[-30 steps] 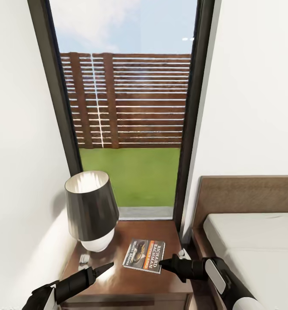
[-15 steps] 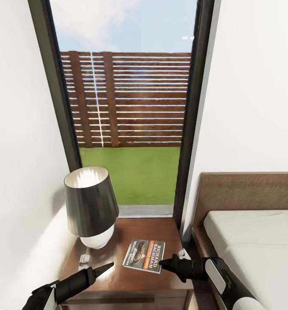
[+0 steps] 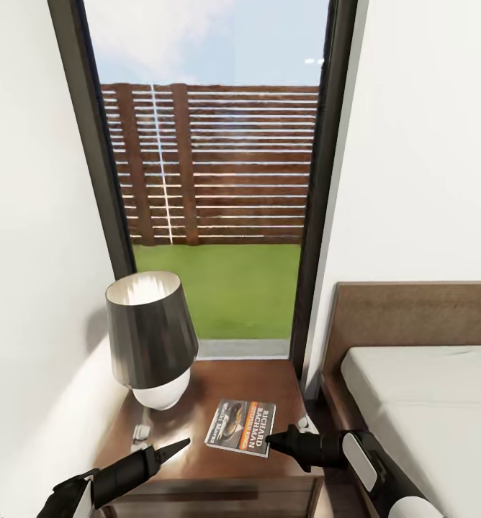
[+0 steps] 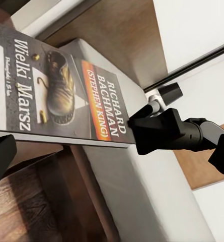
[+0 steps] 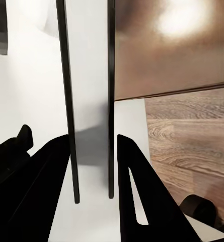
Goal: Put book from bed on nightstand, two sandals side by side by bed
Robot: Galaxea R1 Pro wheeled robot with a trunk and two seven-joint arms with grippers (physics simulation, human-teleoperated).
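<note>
The book (image 3: 242, 426) is held in the air above the top of the nightstand (image 3: 219, 471), just beside the bed (image 3: 428, 388) with its white mattress and brown headboard. Its cover reads "RICHARD BACHMAN" in white, with "(STEPHEN KING)" on an orange band below it, and the left wrist view also shows the title "Wielki Marsz" beside a picture of a worn boot; a smaller line of white script next to the title is too fine to read. The right gripper (image 3: 269, 438) meets the book's near right edge, and in the right wrist view its two dark fingers (image 5: 129, 171) stand on either side of the thin grey-edged book, closed narrowly onto it. The left gripper (image 3: 185, 444) hovers over the front of the nightstand, apart from the book, its fingers wide open. A lamp (image 3: 151, 338) with a dark shade and white base stands on the nightstand's back left corner, before a tall window (image 3: 212, 173) showing grass and a slatted fence.
</note>
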